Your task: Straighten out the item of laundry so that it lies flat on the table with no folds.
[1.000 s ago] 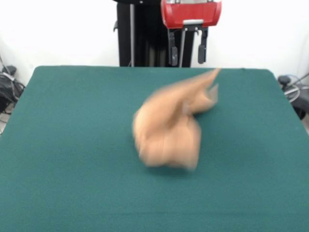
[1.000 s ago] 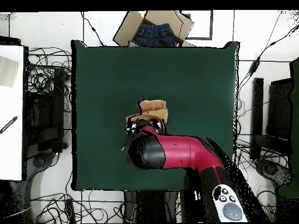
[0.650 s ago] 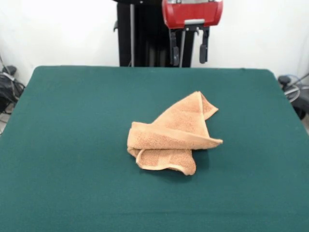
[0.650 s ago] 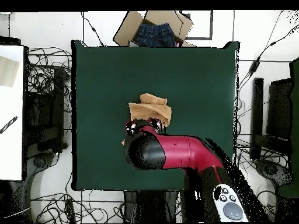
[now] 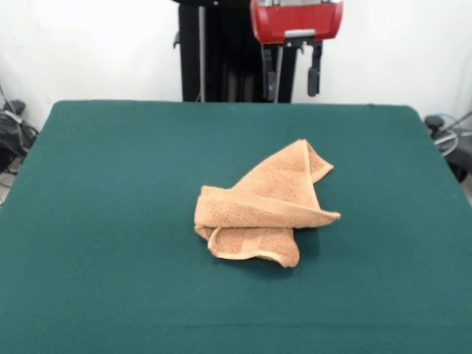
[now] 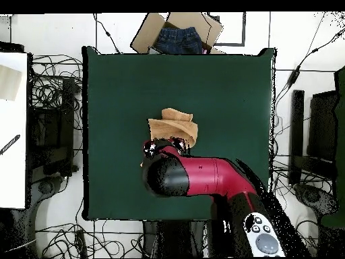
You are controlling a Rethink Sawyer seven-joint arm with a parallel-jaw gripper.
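Note:
The item of laundry [image 5: 262, 206] is a light orange-tan towel lying crumpled near the middle of the green table [image 5: 110, 184]. It is folded over itself, with one corner pointing up toward the far side and a rolled fold along its near edge. My gripper [image 5: 290, 77] hangs high above the towel. It is open, with nothing between its fingers [image 5: 313, 74]. In the overhead view the towel [image 6: 172, 126] shows just beyond the red and black arm [image 6: 202, 177], which hides the gripper.
A cardboard box with blue jeans [image 6: 176, 35] sits just off one table edge in the overhead view. A white surface [image 6: 13, 128] stands at the left of it. Cables [image 6: 54, 94] lie on the floor around the table.
One second ago the towel was a moving blur in the air over the table. It has since settled in a crumpled heap and lies still. The gripper has shifted slightly sideways.

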